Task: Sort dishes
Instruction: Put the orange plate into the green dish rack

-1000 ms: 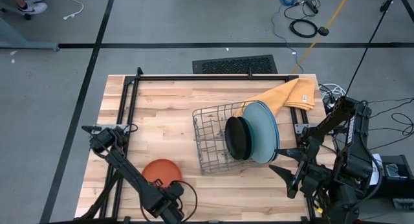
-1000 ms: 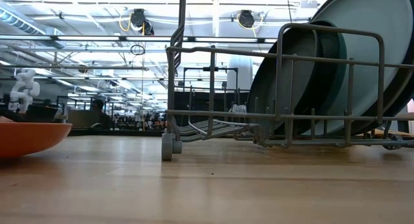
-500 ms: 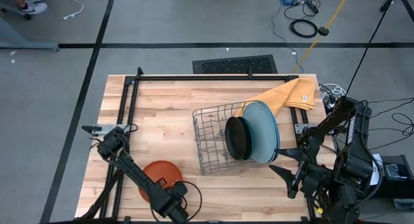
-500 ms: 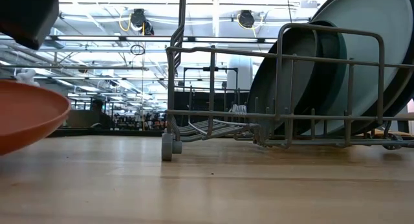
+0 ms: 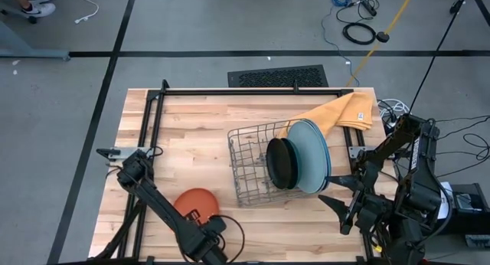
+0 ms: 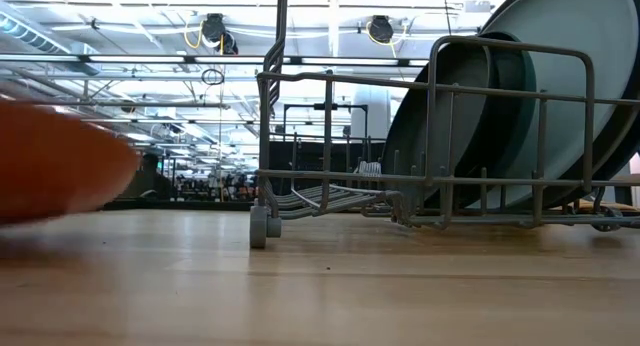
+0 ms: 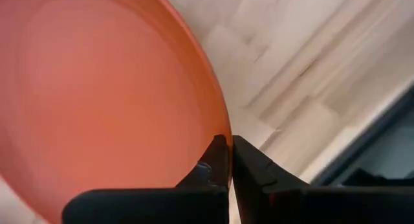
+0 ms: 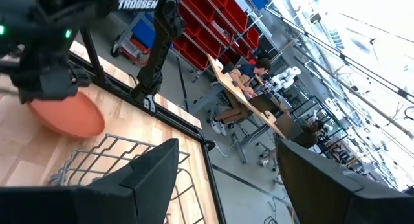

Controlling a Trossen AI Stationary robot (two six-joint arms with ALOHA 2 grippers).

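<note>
The orange-red plate is at the table's near left, and my left gripper is shut on its near rim. In the low view the plate shows blurred at the left. The wire rack holds the other dishes on edge: a black plate, a dark teal one and large pale blue-grey ones. My right gripper hangs open at the near right, pointing level and touching nothing. My left gripper pinches the orange-red plate's rim between its two fingers, one finger on the plate's inner face and the other outside the edge. The fingers point down from above. The plate sits tilted in the hold; whether its far edge rests on the table I cannot tell.
A yellow-orange cloth lies behind the rack at the far right. A black frame runs along the table's left and far edges. Bare wood lies between the orange-red plate and the rack.
My left gripper has shut on the orange-red plate's near rim and gone up a little. The plate, which lay flat on the table, has tipped up and shifted toward the rack.
</note>
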